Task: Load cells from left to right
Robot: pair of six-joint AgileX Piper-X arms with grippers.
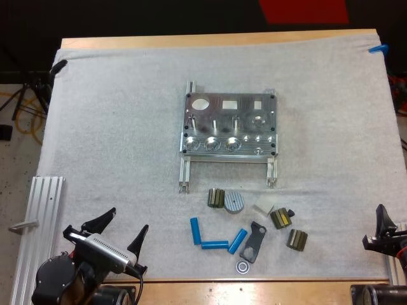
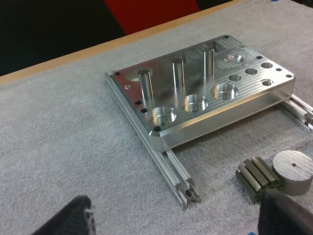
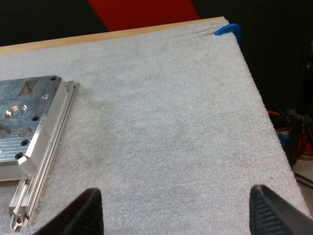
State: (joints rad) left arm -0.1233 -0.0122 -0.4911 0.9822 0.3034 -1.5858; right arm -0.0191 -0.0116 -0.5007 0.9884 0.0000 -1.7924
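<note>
Looking at fixture (image 1: 229, 124) mid-mat (image 1: 114, 127), with three big round pockets (image 1: 212, 144) along its near edge, all empty. Reads as step zero: nothing loaded yet.

Found cells (image 1: 215, 244) near of the fixture, lying flat: three blue cylinders in a loose cluster. Looks like a staging pile within reach of either arm, mixed with dark ribbed parts (image 1: 216, 198), a grey disc (image 1: 234, 202), a white block (image 1: 263, 206), a black bracket (image 1: 254, 241) and a ring (image 1: 242, 266).

Holding nothing in left gripper (image 1: 127, 221): sits at near left with fingers (image 1: 137, 241) spread wide, clear of everything. Same for right gripper (image 3: 176, 205): at near right, with fingers apart over bare mat, well away from the parts. Probably kept out at the corners to leave the work zone unblocked.

Putting the cells right of the left fingers, well apart, no contact. Much farther from the right ones. From left wrist, aimed at the fixture's left side, with a ribbed part and the disc just beside one finger.

Guessing left gripper for the leftmost cell, then the left pocket. Needs upending: lying flat versus vertical bore. Watch for rolling on pickup, and for snagging the bracket beside the right-hand cell.
</note>
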